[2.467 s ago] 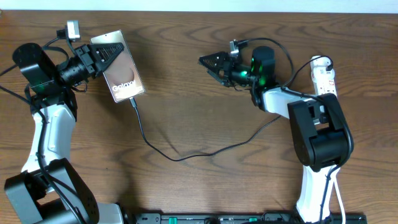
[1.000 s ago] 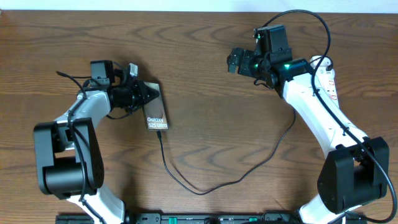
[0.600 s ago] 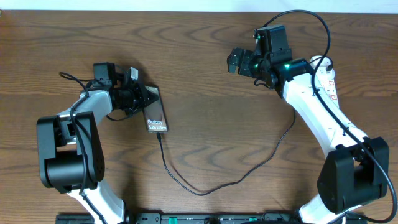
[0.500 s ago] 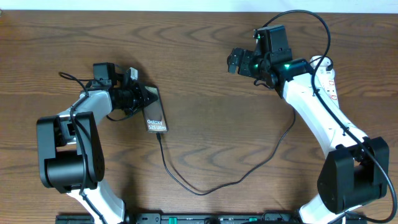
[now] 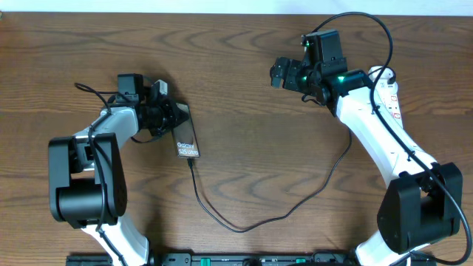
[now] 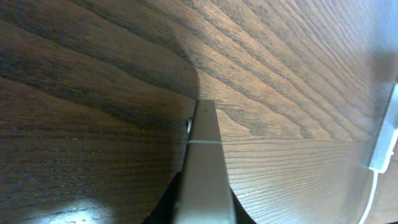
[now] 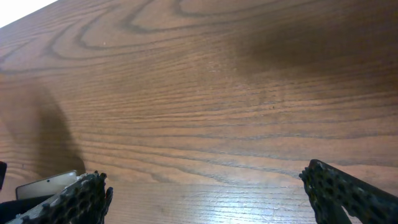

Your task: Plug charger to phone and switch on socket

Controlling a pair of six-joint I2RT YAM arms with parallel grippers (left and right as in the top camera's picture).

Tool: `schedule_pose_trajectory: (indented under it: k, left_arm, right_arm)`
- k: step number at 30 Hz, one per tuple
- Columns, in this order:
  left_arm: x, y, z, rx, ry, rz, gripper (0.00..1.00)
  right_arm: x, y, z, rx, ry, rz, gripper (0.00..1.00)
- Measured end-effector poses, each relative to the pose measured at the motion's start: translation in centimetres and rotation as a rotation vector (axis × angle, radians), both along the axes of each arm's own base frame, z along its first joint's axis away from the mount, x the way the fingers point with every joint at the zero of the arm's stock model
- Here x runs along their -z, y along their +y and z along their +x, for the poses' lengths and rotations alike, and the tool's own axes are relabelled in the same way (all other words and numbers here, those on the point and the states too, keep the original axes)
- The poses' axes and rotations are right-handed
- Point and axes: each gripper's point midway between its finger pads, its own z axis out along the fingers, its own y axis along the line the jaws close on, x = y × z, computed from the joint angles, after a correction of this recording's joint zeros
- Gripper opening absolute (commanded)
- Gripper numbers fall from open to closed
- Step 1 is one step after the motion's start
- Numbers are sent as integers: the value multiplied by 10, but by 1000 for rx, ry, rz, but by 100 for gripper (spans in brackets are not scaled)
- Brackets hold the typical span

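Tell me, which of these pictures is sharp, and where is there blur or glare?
Overhead: evenly lit and sharp all over. Left wrist: the phone edge looms close and slightly soft, with a glare patch on the table at lower left. Right wrist: crisp wood grain, a dark shadow at left.

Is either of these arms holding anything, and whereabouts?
The left gripper holds the phone by the end away from its plugged-in charger. The right gripper is open, empty.
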Motion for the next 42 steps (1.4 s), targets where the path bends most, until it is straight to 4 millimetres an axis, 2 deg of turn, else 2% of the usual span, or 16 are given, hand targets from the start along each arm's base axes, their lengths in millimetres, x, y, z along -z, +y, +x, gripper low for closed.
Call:
schedule_pose_trajectory:
  k: [5,21,27,37,42]
  left_arm:
    - [8,-1,-1,2,16,5,7]
    - [8,-1,-1,2,16,5,8]
    - [9,0,-1,2,19,8,26]
    - [7,-2,-1,7,16,-7,33]
    - [6,-3,-2,8,25,-14,43]
  right_arm:
    - [0,0,0,0,0,0,99]
    - [0,0,0,0,0,0,99]
    - [0,0,0,0,0,0,99]
    - [0,0,0,0,1,0,99]
    - [0,0,0,0,1,0,99]
